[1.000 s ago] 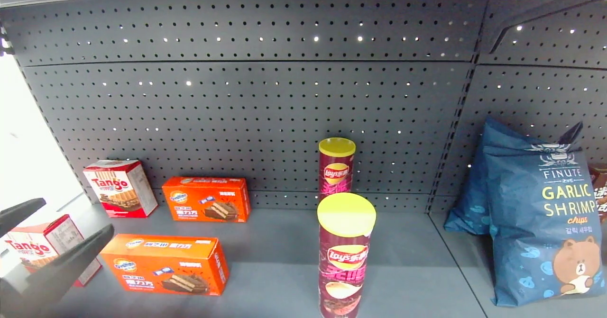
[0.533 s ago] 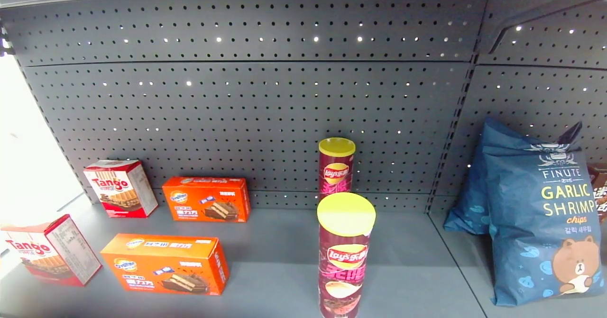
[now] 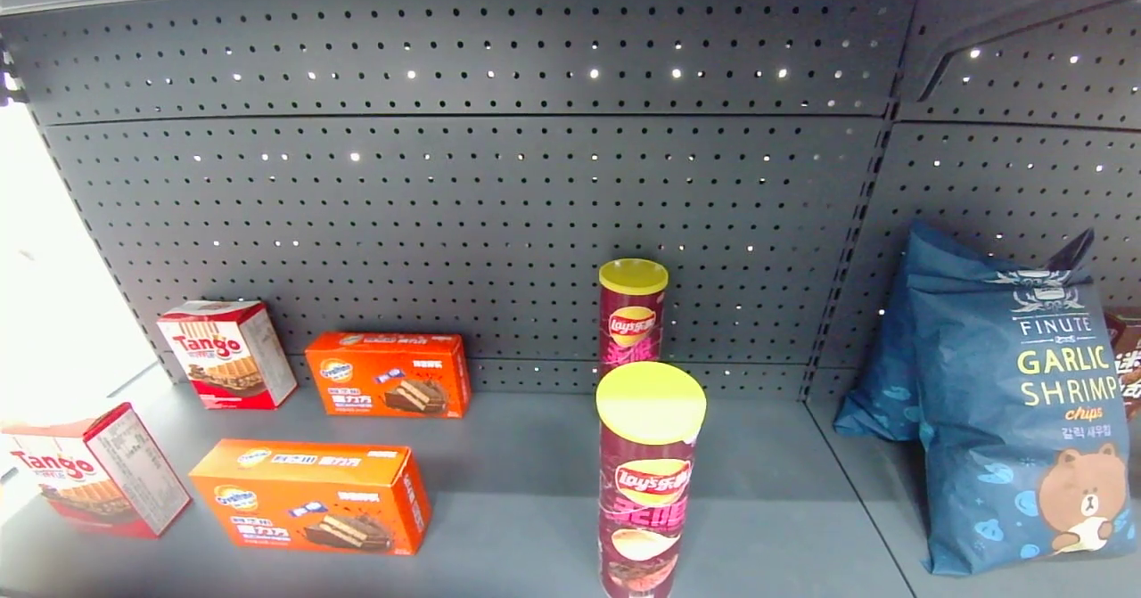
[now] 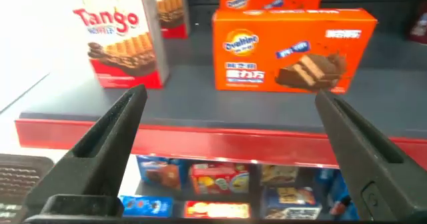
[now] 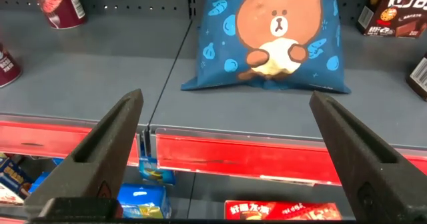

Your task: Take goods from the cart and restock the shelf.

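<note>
On the grey shelf, two red-and-white Tango boxes stand at the left. Beside them are two orange wafer boxes, one behind the other. Two maroon chip cans with yellow lids stand in the middle. My left gripper is open and holds nothing; it hangs in front of the shelf's red edge, facing a Tango box and an orange box. My right gripper is also open and holds nothing, in front of the blue bear bag.
Blue garlic shrimp chip bags lean at the right past a shelf divider. A perforated back panel closes the shelf. A lower shelf with packaged goods shows under the red edge. Brown boxes stand right of the bag.
One second ago my left gripper's open fingers showed at the head view's lower left, in front of the near Tango box; they have since drawn back out of that view. The goods have not moved.
</note>
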Controlling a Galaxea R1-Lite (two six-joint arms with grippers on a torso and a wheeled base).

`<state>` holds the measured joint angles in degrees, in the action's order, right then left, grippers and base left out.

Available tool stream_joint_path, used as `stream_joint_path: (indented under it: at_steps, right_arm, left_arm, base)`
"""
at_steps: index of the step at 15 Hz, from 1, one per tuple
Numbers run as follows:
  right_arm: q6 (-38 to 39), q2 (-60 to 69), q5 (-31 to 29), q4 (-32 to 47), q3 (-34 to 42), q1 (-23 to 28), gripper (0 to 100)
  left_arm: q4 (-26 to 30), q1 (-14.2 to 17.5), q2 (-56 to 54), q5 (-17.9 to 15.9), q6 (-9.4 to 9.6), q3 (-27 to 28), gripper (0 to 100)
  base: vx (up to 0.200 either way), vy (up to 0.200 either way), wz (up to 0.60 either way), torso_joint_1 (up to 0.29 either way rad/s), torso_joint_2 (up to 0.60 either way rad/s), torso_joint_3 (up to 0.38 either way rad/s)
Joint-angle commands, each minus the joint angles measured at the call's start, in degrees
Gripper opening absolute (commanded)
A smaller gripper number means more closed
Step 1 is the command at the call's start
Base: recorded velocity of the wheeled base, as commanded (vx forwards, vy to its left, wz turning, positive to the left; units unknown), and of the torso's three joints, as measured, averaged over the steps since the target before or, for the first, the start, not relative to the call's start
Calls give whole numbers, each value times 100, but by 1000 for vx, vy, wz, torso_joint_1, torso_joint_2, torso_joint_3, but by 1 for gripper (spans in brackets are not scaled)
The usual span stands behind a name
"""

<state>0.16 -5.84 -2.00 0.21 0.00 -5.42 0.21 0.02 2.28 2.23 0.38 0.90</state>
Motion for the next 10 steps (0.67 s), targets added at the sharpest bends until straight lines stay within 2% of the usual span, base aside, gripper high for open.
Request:
stream_joint_path:
  at_steps: [1, 3, 4, 5, 7, 10]
  right_arm:
    - [2, -5, -2, -3, 0, -2, 100]
    - [2, -5, -2, -3, 0, -2, 100]
    - [2, -5, -2, -3, 0, -2, 100]
    - [2, -5, -2, -3, 0, -2, 100]
    - [2, -5, -2, 6, 0, -2, 100]
    - [2, -5, -2, -3, 0, -2, 100]
  left_arm:
    - [6, 6, -228, -302, -11, -81, 100]
    - [-12, 6, -228, -302, 279, -90, 100]
    - [-12, 6, -228, -206, 314, -90, 100]
    - [-21, 6, -228, 682, -222, -90, 100]
    - [-30, 6, -228, 506, -275, -90, 100]
    - [-30, 6, -228, 489, -284, -90, 100]
  base:
    - [0, 0, 0, 0, 0, 0]
    - [0, 0, 0, 0, 0, 0]
    - [0, 0, 0, 0, 0, 0]
    - [0, 0, 0, 0, 0, 0]
    - [0, 0, 0, 0, 0, 0]
    - [0, 0, 0, 0, 0, 0]
